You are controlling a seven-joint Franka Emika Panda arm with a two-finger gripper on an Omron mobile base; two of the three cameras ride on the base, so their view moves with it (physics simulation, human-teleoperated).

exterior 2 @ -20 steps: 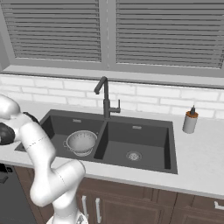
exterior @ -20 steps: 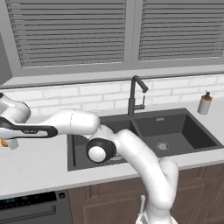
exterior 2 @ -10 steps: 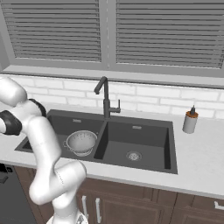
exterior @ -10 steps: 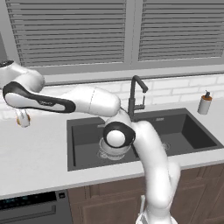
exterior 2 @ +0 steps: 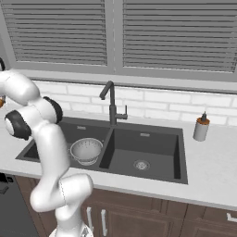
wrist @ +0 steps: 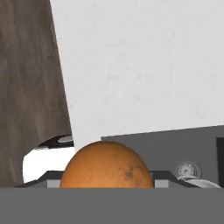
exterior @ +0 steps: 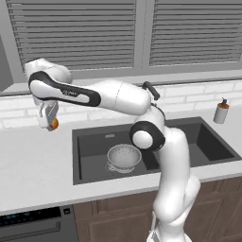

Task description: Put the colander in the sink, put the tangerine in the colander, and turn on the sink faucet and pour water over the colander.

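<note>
The small round orange tangerine (wrist: 106, 164) is cut off along its bottom in the hand view. The white arm hides part of the dark grey sink's (exterior: 90, 160) right basin.

Colander (exterior: 124, 157) in sink (exterior: 90, 160) left basin; tangerine (exterior: 54, 124) above counter (exterior: 33, 160), left.

The white arm rose from the base, bent at a dark elbow joint, and stretched far out to the left, above the counter. At the wrist it turned downward, so the gripper (exterior: 51, 124) hung pointing at the counter. Its fingers were part-way closed around a small tangerine (exterior: 55, 124), which sat between them, lifted off the surface.
</note>
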